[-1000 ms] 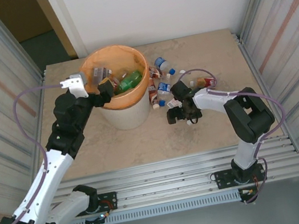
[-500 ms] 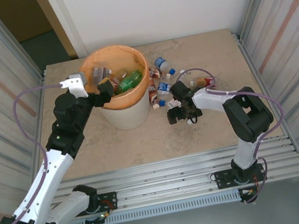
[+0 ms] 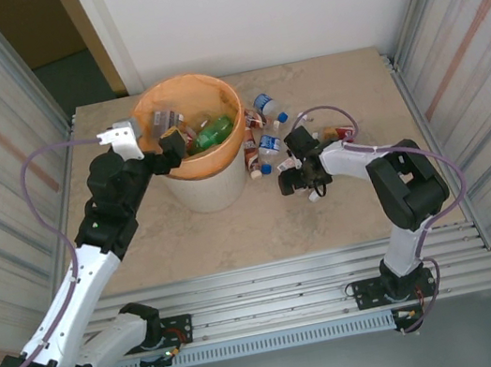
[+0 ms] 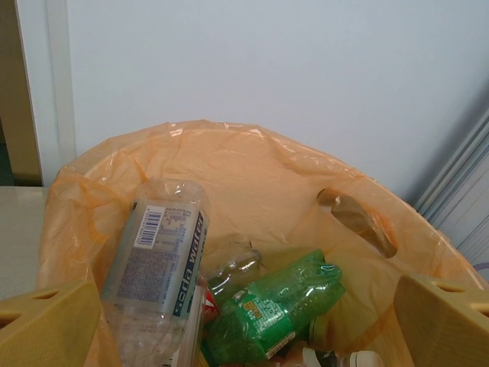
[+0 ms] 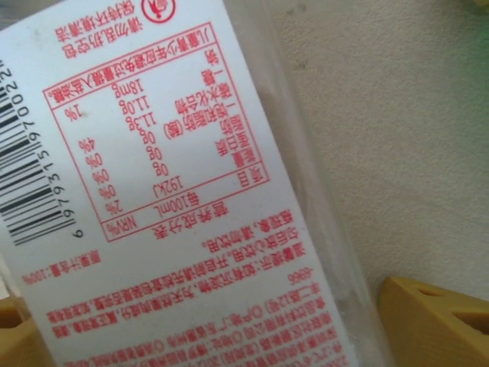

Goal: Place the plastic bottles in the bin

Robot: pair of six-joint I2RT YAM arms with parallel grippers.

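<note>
The bin (image 3: 213, 187) is an off-white bucket lined with an orange bag (image 4: 252, 176). Inside lie a clear "soda water" bottle (image 4: 157, 260) and a green bottle (image 4: 275, 310). My left gripper (image 3: 172, 145) hangs open over the bin's near-left rim, nothing between its yellow fingers (image 4: 46, 325). Several plastic bottles (image 3: 269, 141) lie on the table right of the bin. My right gripper (image 3: 295, 178) is low among them. A clear bottle with a white, red-printed label (image 5: 176, 191) lies between its fingers (image 5: 435, 321), which stand on either side, open.
A red-labelled bottle (image 3: 338, 136) lies past the right arm. Ribbed metal walls (image 3: 475, 57) close in both sides of the beige table (image 3: 235, 233). A handle hole (image 4: 359, 218) shows in the bin's far wall.
My right gripper has shifted slightly up and right among the bottles, and its jaws have narrowed around the white-labelled bottle. The left arm has stayed still over the bin.
</note>
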